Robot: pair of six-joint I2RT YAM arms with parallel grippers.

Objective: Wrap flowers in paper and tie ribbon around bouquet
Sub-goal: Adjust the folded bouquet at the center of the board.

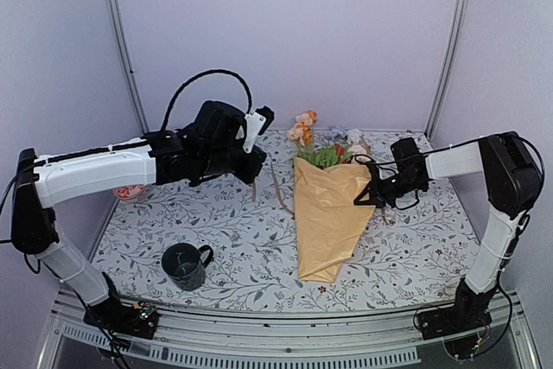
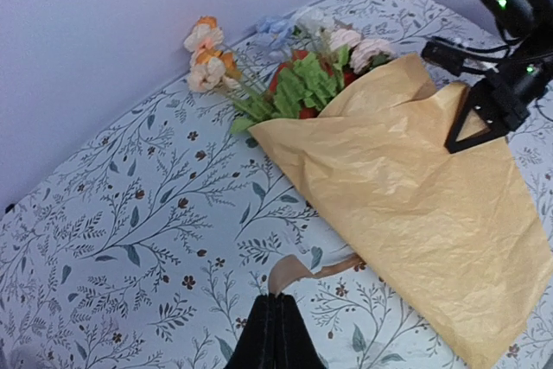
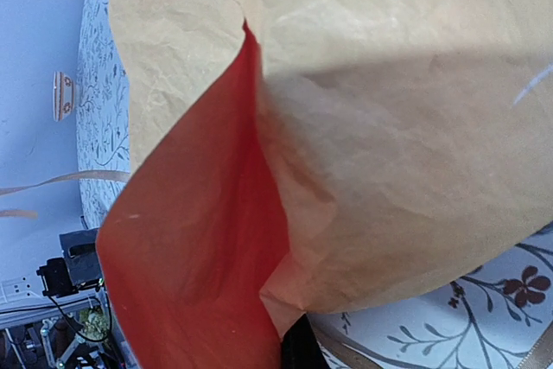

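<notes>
the left tool (image 2: 276,334) is closed, and its wrist view shows what the top view barely does: a tan loop of the ribbon (image 2: 298,267) pinched at its tips, curling over the leaf-printed counter (image 2: 130,213) toward the lower edge of the paper (image 2: 415,213). the right tool (image 1: 363,196) is closed on the paper's right edge, about halfway along the cone. its own wrist view is filled with creased mustard sheet. that view alone shows the orange-red inner face where a fold opens, with a dark fingertip (image 3: 298,347) just under the fold.

only the top view gives the layout. the bouquet (image 1: 324,239) lies flat, right of the counter's middle, with its pointed end toward the near edge and its wide end toward the far edge. the flowers (image 1: 304,125) spill from the wide end: peach and orange heads close to the far edge, white and pale blue heads beside them, green leaves at the paper's mouth. a dark mug (image 1: 183,265) stands upright toward the near left corner, well apart from the bouquet and seen only from above.
</notes>
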